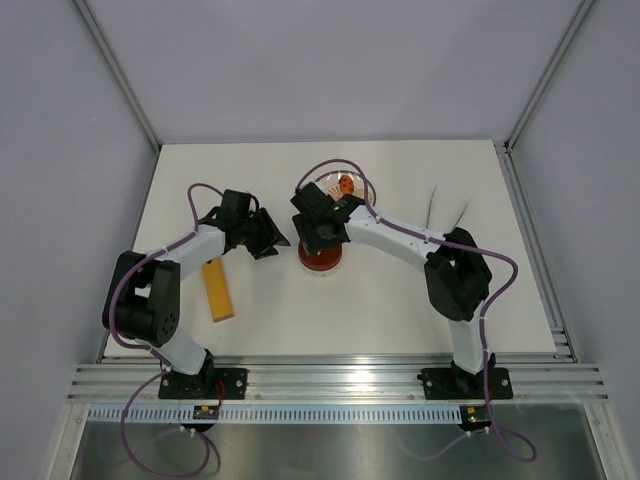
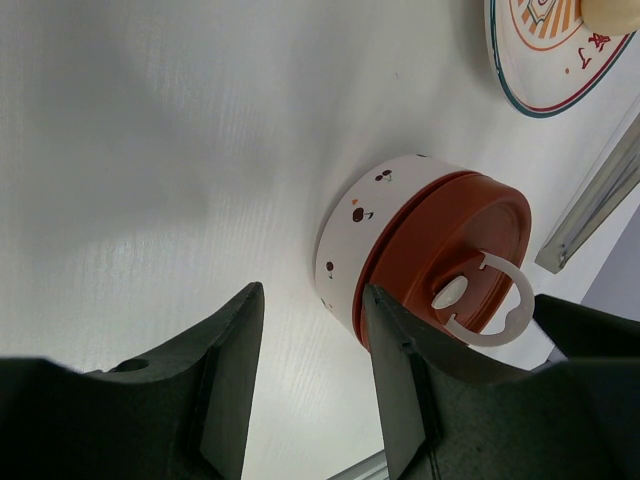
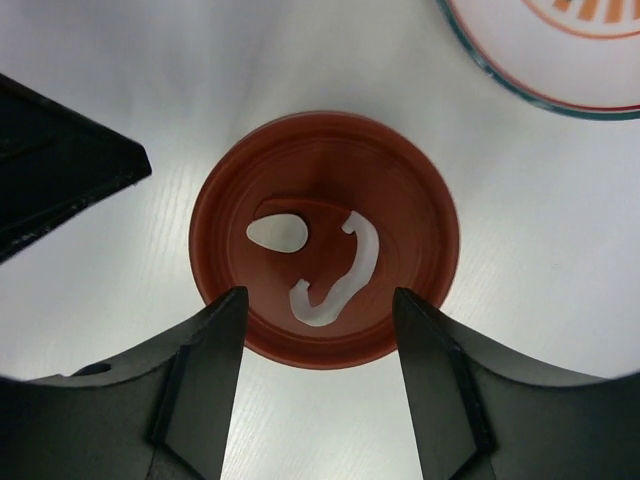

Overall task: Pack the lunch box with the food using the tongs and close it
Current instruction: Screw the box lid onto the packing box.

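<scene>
The lunch box (image 2: 350, 235) stands on the table with its dark-red lid (image 3: 322, 235) seated on top; its wall looks white with small cherry marks. My right gripper (image 3: 318, 300) hangs open straight above the lid (image 1: 320, 257), a finger over each side of its near rim. My left gripper (image 2: 312, 300) sits just left of the box, low over the table, jaws apart with only bare table between them. Behind the box, the plate (image 1: 362, 180) holds an orange piece of food (image 1: 345, 185). A beige piece (image 2: 610, 10) also lies on it. The tongs (image 1: 447, 205) lie to the right.
A flat yellow-orange bar (image 1: 217, 288) lies near the left arm. The patterned plate's rim (image 3: 530, 85) is just beyond the lid. Grey cell walls and metal frame posts enclose the table on the back and both sides.
</scene>
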